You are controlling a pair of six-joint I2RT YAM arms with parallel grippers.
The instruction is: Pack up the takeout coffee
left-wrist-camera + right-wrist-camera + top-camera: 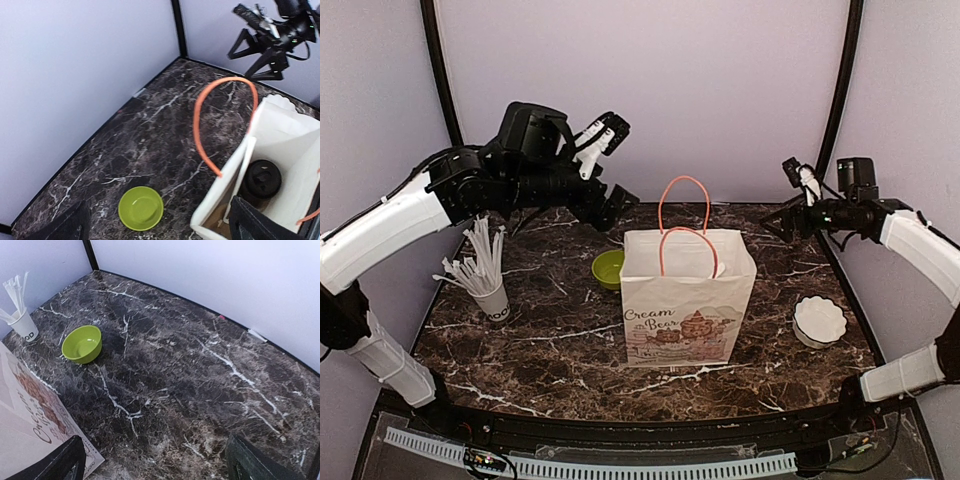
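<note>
The takeout coffee (262, 179), a black cup with its black lid on, stands upright inside the white paper bag (685, 300), which has orange handles. It shows only in the left wrist view, through the bag's open mouth (280, 135); the bag's walls hide it in the top view. My left gripper (612, 208) is open and empty, held high above the table behind and left of the bag (160, 216). My right gripper (782, 218) is open and empty, raised over the back right of the table (152, 450).
A lime-green bowl (608, 268) sits just left of the bag and shows in both wrist views (141, 208) (82, 343). A white printed cup of straws (488, 290) stands at the left. A white scalloped dish (819, 320) lies at the right. Walls close the back and sides.
</note>
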